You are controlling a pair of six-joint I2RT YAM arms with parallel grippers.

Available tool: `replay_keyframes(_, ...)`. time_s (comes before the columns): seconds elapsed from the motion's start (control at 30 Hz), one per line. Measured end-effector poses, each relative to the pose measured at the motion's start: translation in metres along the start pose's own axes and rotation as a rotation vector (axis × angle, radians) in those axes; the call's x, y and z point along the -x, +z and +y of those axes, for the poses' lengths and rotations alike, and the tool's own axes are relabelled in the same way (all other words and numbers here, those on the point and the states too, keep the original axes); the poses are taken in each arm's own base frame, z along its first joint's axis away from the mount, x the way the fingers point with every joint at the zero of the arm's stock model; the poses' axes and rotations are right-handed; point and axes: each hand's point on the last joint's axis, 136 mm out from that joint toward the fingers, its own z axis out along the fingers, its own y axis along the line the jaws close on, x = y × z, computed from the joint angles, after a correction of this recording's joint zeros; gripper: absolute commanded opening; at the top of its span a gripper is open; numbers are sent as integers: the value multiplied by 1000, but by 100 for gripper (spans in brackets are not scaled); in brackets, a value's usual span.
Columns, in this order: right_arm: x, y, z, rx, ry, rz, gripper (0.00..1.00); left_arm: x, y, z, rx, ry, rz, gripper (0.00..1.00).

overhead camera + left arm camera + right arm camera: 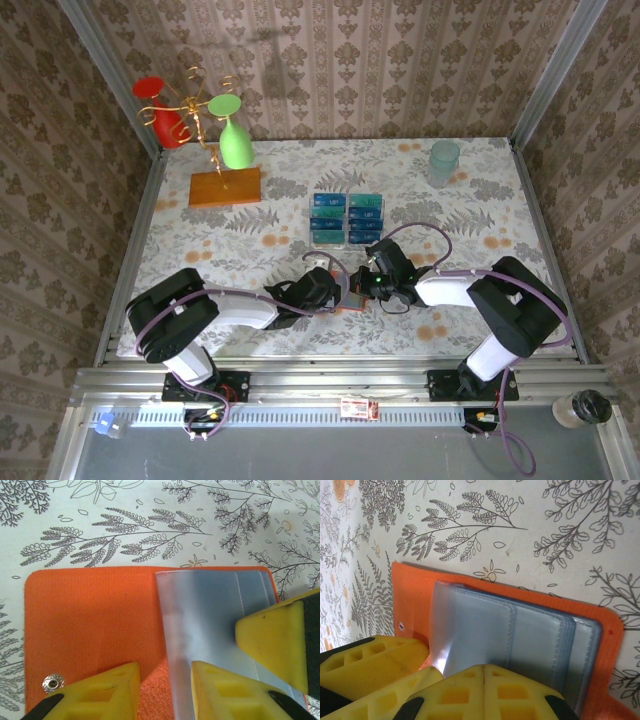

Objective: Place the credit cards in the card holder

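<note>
Table (pixel 470 215) with a floral cloth, patterned walls on three sides. Both arms reach in and meet at mid-table near the front edge.

Wooden slab (pixel 224 187) at back left, with a gold wire stand on it. A red glass (pixel 160 110) and a green glass (pixel 233 135) sit at the stand. Pale green cup (pixel 443 160) at back right.

Credit cards (pixel 347 212), blue and teal, lie in two columns in a clear tray (pixel 345 244) at mid-table, just beyond the grippers and apart from them.

Card holder (pixel 350 300) (pixel 90 625) (pixel 412 595) lies open and flat on the cloth between the two grippers, orange inside up. A stack of clear sleeves (pixel 205 615) (pixel 485 630) sits on its right half. Metal snap (pixel 52 682) (pixel 400 625) near its left edge.

Left gripper (pixel 325 290) (pixel 165 672): fingers spread, tips down over the holder, and the lifted sleeve's left edge runs through the gap. Nothing is pinched.

Right gripper (pixel 372 283) (pixel 484 669): fingers pressed together along one seam at the near edge of the top sleeve. That page curls up off the stack, so it looks pinched. One right finger (pixel 270 645) rests on the sleeve in the left wrist view.
</note>
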Motion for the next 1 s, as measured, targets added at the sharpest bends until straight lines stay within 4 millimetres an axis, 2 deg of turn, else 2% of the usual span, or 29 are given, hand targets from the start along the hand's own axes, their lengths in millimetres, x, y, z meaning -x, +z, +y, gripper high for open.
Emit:
replay_keyframes(0.17,4,-3,1,8,2,-9,25,-1,0,1,5,2,1,30)
replay_keyframes(0.33,18,-18,9,36,5,-55,35,-1,0,1,10,5,0,30)
replay_keyframes(0.6,22,-21,9,39,11,-65,35,-1,0,1,11,5,0,30)
replay_keyframes(0.83,13,-12,2,27,23,-17,33,-1,0,1,11,5,0,30)
replay_keyframes(1.0,16,-6,11,50,19,8,33,-1,0,1,11,5,0,30)
